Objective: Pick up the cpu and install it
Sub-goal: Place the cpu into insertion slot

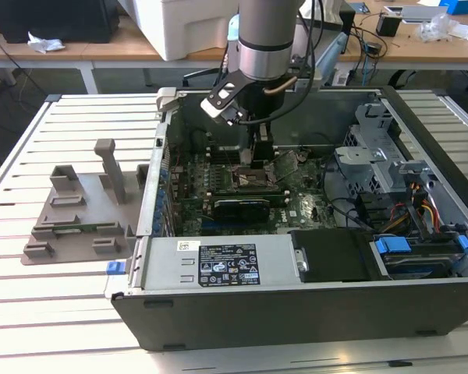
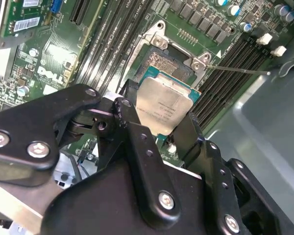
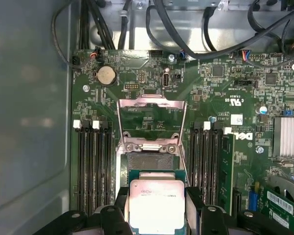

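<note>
Cpu (image 2: 164, 104) sits clamped in claw (image 2: 158, 113) over socket (image 2: 167, 63).

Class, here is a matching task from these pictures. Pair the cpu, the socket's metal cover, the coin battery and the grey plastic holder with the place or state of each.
Things:
1. cpu
2. socket cover
3. coin battery
4. grey plastic holder

Places or states:
a. on the slatted table, outside the computer case
b. clamped in the claw
c. swung open
d. round and silvery, on the green motherboard

Pairs: 1-b, 2-c, 3-d, 4-a
</note>
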You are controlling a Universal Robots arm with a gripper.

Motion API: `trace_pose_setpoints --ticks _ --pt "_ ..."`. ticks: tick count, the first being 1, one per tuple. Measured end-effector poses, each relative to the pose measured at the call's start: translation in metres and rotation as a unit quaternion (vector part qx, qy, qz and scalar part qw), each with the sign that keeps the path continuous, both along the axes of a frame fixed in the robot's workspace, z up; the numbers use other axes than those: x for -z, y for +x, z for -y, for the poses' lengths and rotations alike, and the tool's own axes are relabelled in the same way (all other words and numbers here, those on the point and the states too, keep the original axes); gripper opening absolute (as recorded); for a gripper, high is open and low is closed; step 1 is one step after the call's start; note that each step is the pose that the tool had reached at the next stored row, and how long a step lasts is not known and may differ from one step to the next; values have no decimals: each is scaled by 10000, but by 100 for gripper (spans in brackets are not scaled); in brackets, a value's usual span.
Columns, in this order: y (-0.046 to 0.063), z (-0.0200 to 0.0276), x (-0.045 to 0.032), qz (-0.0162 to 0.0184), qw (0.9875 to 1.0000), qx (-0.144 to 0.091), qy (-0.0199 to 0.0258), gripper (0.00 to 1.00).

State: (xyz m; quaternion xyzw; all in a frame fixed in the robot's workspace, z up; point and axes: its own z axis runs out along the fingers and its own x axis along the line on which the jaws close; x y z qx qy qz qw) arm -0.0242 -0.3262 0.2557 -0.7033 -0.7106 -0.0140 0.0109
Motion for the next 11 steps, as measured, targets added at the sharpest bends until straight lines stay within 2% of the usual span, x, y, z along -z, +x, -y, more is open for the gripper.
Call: trace_pose_setpoints --ticks 11 --pt "-23 0 79 0 10000 0 -2 54"
